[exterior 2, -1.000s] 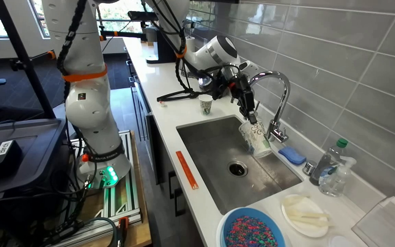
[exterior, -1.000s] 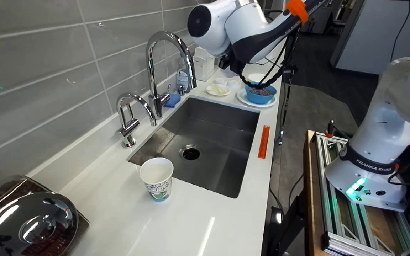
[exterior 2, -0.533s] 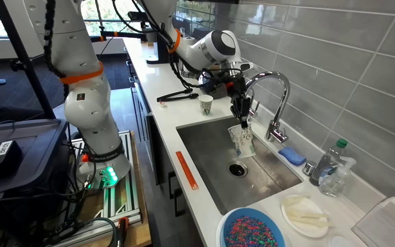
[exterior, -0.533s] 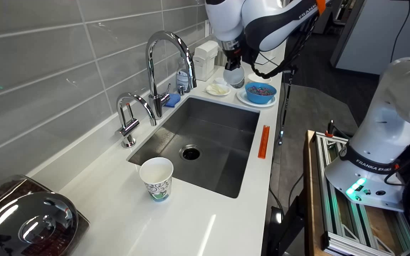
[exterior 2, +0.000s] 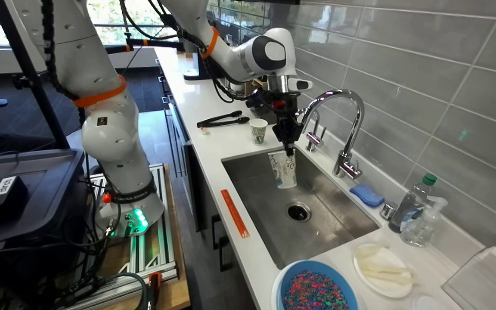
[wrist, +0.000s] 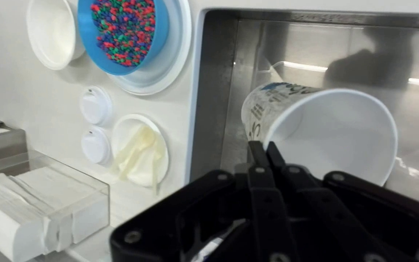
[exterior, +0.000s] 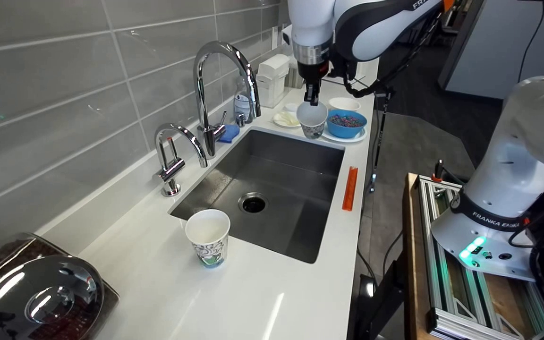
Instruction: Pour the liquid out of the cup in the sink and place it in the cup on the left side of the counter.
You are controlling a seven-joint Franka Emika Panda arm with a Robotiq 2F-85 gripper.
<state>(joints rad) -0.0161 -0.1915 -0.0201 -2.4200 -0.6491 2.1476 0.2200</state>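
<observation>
Compared with a second ago, we see the held cup (exterior 2: 285,172) turned from a strong slant to nearly upright. Its base then stuck out toward the tall faucet (exterior 2: 346,142) beside the sink (exterior: 291,189); now the base hangs below the mouth, and the cup has drawn away from that side of the sink. The standing cup (exterior: 209,241) has stayed upright on the counter (exterior: 262,302), just beyond one end of the sink, and the blue bowl (exterior: 347,128) has stayed beyond the opposite end.

The held cup is over the sink. Its mouth faces up, leaning a little toward the sink's end by the standing cup, and its long axis runs close to vertical. Our gripper (wrist: 265,145) points down and pinches the cup's rim, one of its fingers (wrist: 256,153) outside the wall, the other inside. We cannot tell whether liquid lies in it.
</observation>
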